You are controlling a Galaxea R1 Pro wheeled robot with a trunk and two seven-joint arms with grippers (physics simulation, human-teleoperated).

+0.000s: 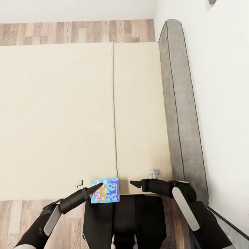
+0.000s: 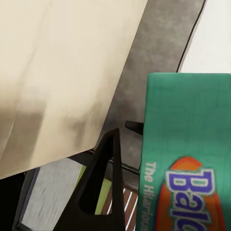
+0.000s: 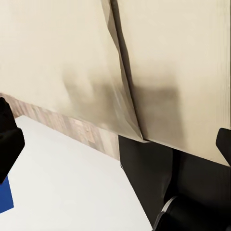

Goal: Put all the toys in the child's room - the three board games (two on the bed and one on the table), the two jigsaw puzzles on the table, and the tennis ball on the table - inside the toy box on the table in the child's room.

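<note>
One board game (image 1: 106, 190), a blue box with cartoon figures, hangs over the near edge of the bed (image 1: 55, 117), and my left gripper (image 1: 99, 187) is shut on its left side. In the left wrist view the same board game (image 2: 187, 144) shows a green face with an orange logo, and a black finger (image 2: 103, 178) lies along its edge. My right gripper (image 1: 133, 183) hovers just right of the box at the mattress edge and is open, holding nothing. Its two fingertips (image 3: 8, 142) stand far apart over the beige mattress (image 3: 183, 62).
A grey padded headboard (image 1: 180, 103) runs along the bed's right side against the white wall (image 1: 221, 86). Wood-plank floor (image 1: 69, 31) lies beyond the bed and under my arms. Two small white fittings (image 1: 154, 172) are parts of my own arms, one at each wrist.
</note>
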